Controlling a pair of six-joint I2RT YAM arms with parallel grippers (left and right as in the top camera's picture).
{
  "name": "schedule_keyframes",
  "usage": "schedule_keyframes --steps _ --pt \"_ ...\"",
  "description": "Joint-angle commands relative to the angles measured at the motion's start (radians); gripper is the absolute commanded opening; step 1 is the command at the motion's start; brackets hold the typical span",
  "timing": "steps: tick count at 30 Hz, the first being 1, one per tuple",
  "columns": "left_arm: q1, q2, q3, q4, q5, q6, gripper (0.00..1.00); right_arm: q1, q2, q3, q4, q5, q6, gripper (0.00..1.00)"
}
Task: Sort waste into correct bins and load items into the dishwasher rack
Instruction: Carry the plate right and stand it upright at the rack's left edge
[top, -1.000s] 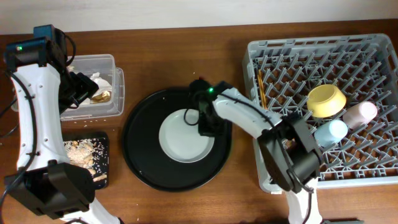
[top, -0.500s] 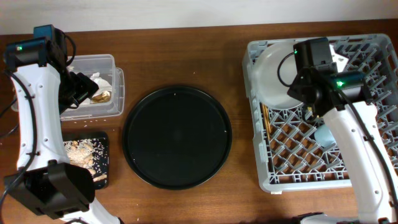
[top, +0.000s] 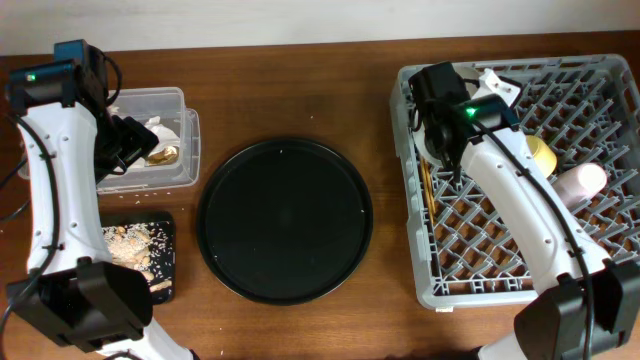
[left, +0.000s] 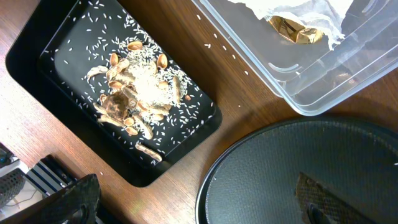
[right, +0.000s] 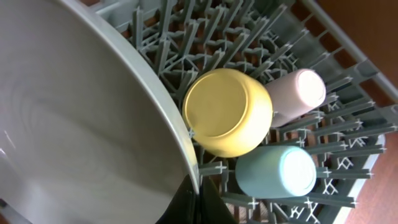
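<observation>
Where the table (top: 300, 90) lies nearest the arms' bases, the shallow black tray (left: 28, 59) is found at the left, and pale flaky food scraps (left: 134, 93) are heaped in its middle with rice grains scattered around them. Just beyond and to the right, the round black tray (top: 285, 220) is seen at the centre of the table, with nothing lying on it. The dishwasher rack (top: 520, 292) is set at the right, well apart from both bins. Along its left side the chopsticks (top: 422, 190) are laid among the pegs. Further in, the light-blue cup (right: 277, 171), the yellow bowl (right: 227, 112) and the pink cup (right: 301, 93) are grouped close together (the bowl is turned with its underside towards the wrist camera).

At the far left, the clear tub (left: 323, 87) is placed just beyond the shallow tray; crumpled tissue (left: 298, 12) and a brown-and-gold wrapper scrap (left: 289, 28) are held inside it. The left gripper (left: 196, 196) is hung above the tub's near side, its jaws spread wide and nothing held between them. At the rack's far left corner, the right gripper (right: 198, 196) is pressed together on the rim of the pale plate (right: 74, 124), which is held on edge just beside the bowl.
</observation>
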Motion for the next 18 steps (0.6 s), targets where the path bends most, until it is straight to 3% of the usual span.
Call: schedule_keyframes --steps 1,7,13,14,15,17,18 --pt "0.004 -0.028 0.012 0.002 0.0 -0.01 0.99 0.0 -0.002 0.001 0.011 0.081 0.008 0.04" --pt "0.004 -0.028 0.012 0.002 0.0 -0.01 0.99 0.001 0.127 -0.005 0.02 0.001 -0.018 0.04" --pt "0.004 -0.028 0.012 0.002 0.0 -0.01 0.99 0.001 -0.015 0.121 -0.092 -0.179 -0.057 0.12" --pt "0.004 -0.028 0.012 0.002 0.0 -0.01 0.99 0.0 -0.053 0.164 -0.09 -0.289 -0.132 0.17" --pt "0.004 -0.028 0.012 0.002 0.0 -0.01 0.99 0.0 -0.09 0.207 -0.089 -0.413 -0.198 0.38" --pt "0.004 -0.028 0.012 0.002 0.0 -0.01 0.99 0.0 -0.136 0.243 -0.088 -0.483 -0.229 0.77" --pt "0.004 -0.028 0.012 0.002 0.0 -0.01 0.99 -0.005 -0.159 0.246 -0.085 -0.469 -0.229 0.79"
